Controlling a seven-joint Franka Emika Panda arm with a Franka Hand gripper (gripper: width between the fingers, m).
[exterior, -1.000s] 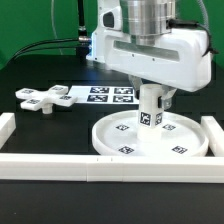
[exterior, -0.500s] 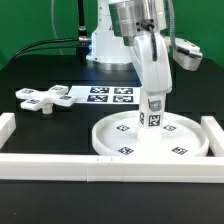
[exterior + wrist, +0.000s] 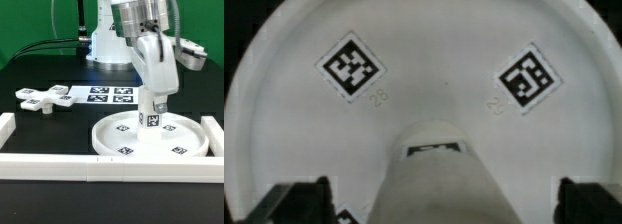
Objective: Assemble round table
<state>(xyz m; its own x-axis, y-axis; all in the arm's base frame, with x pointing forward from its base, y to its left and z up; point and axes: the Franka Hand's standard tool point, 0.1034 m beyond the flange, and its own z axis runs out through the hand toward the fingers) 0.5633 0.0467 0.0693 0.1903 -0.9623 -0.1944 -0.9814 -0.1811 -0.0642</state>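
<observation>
The large rimmed round disc [image 3: 128, 142] lies on the table with tags on its face; it fills the wrist view [image 3: 420, 90]. The short cylindrical post [image 3: 150, 119] stands upright on the disc's middle and shows in the wrist view [image 3: 445, 165]. My gripper [image 3: 151, 106] is over the post, with one finger on each side of its top. In the wrist view my gripper [image 3: 446, 208] has dark fingers [image 3: 306, 203] that stand apart from the post, with gaps on both sides, so it is open. The cross-shaped four-arm piece [image 3: 40, 98] lies at the exterior view's left.
The marker board [image 3: 108, 95] lies behind the disc. Long white border rails run along the front [image 3: 110, 166], the exterior view's left [image 3: 6, 128] and right [image 3: 212, 132]. The arm's base [image 3: 100, 45] stands at the back.
The wrist turned about a quarter turn over the post between one second ago and half a second ago. Since then it has hardly moved. The post has turned and the disc stays put.
</observation>
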